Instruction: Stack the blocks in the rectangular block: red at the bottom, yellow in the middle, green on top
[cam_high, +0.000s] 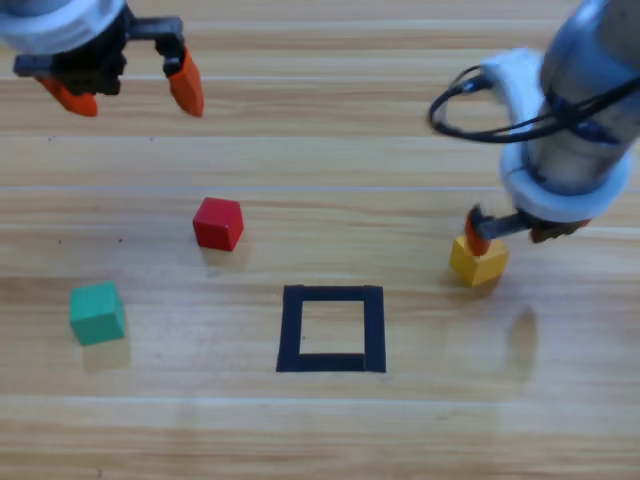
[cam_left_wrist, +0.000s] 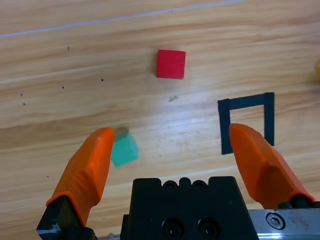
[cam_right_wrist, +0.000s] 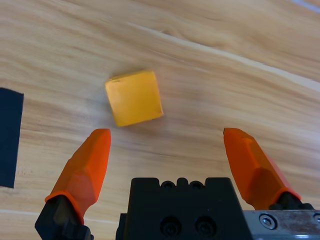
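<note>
The yellow cube (cam_high: 478, 262) rests on the wood at the right, just under my right gripper (cam_high: 512, 230), which is open above it; in the right wrist view the yellow cube (cam_right_wrist: 134, 97) lies ahead of the spread jaws, nearer the left one. The red cube (cam_high: 218, 222) sits left of centre, and the green cube (cam_high: 97, 313) is at the far left. The black tape rectangle (cam_high: 332, 328) holds only bare wood. My left gripper (cam_high: 128, 88) hangs open at the top left, with the red cube (cam_left_wrist: 171, 63), green cube (cam_left_wrist: 124, 148) and rectangle (cam_left_wrist: 247, 122) below it.
Bare wooden table all around. A black cable (cam_high: 480, 110) loops off the right arm's wrist.
</note>
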